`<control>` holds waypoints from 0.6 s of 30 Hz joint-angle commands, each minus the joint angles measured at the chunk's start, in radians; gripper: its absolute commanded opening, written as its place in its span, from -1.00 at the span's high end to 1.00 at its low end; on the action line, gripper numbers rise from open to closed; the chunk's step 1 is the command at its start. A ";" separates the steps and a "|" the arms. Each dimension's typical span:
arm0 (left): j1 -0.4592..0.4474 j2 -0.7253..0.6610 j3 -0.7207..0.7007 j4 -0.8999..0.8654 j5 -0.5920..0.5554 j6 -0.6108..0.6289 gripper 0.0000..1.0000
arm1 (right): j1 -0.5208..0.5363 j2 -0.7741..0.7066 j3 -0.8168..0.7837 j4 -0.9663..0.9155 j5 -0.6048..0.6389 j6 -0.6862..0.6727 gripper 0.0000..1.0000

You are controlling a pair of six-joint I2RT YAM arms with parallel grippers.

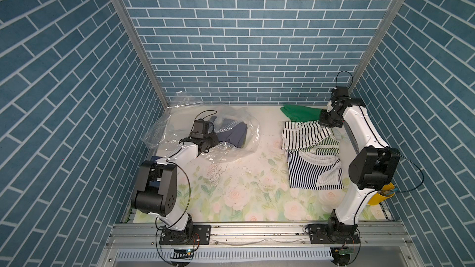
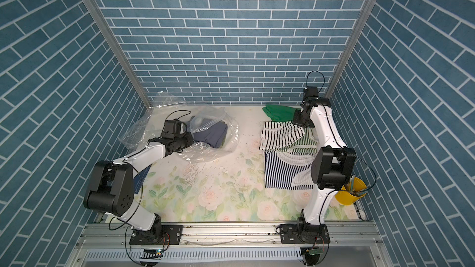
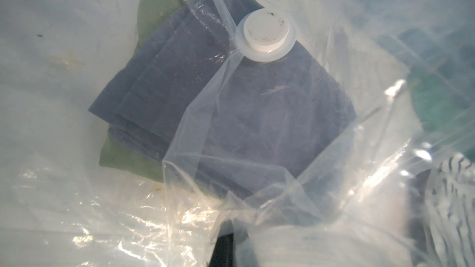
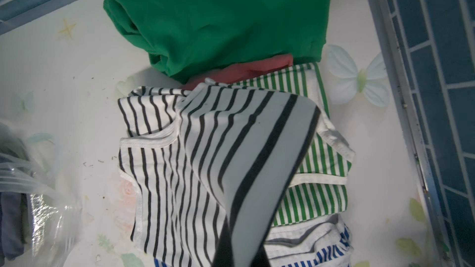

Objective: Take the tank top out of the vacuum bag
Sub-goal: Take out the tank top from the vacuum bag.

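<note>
Both top views: vacuum bag (image 1: 164, 124) (image 2: 138, 127) runs diagonally from far-left corner toward desk (image 1: 257, 175) middle; left hand (image 1: 214, 142) pinches its film, right hand (image 1: 322, 122) pinches a striped tank top (image 1: 303, 134).

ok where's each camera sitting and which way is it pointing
Top views: high above the base side, facing down toward the back wall; both arms whole, left gripper at the vacuum bag, right gripper over the clothes.
Left wrist: looks along the gripper into the bag at a folded blue-grey garment; one dark finger shows.
Right wrist: looks down the pinched black-striped tank top, which covers its gripper.
Shared: both wrist views catch the bag.
</note>
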 commanded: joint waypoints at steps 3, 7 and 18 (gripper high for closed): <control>-0.003 -0.018 0.009 0.000 -0.035 0.000 1.00 | -0.032 0.010 -0.026 0.033 0.123 -0.058 1.00; -0.003 -0.015 0.002 0.014 -0.034 -0.013 1.00 | -0.044 -0.009 -0.115 0.118 0.173 -0.084 1.00; -0.003 -0.003 0.012 0.016 -0.037 -0.015 1.00 | -0.058 0.015 -0.185 0.230 0.203 -0.112 0.96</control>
